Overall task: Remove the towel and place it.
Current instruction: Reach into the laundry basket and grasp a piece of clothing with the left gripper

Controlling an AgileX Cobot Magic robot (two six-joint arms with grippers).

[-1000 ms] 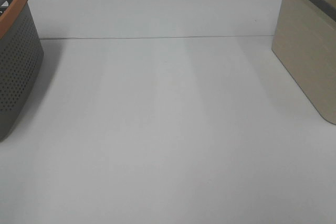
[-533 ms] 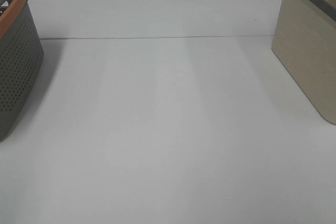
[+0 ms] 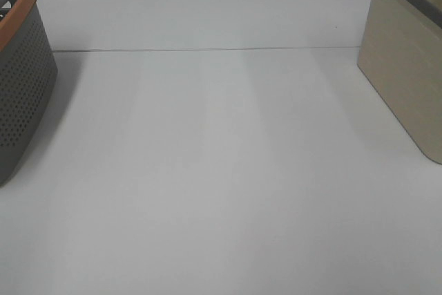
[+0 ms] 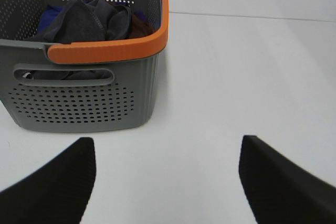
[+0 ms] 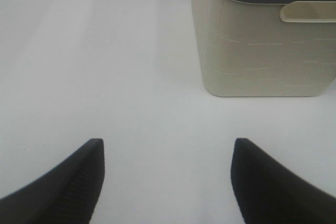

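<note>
Plainly, the towel [image 4: 86, 19] lies bunched in the basket [image 4: 79, 106].

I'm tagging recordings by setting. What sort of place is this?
Probably a lab tabletop staged for laundry sorting: a plain white table, a perforated grey plastic basket with an orange rim holding a crumpled charcoal-grey towel, and a beige bin with a dark rim.

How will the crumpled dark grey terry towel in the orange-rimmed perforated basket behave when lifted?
Likely floppy: the dark grey terry towel lies bunched in soft folds. Lifting it may drag the blue cloth beside it along.
</note>
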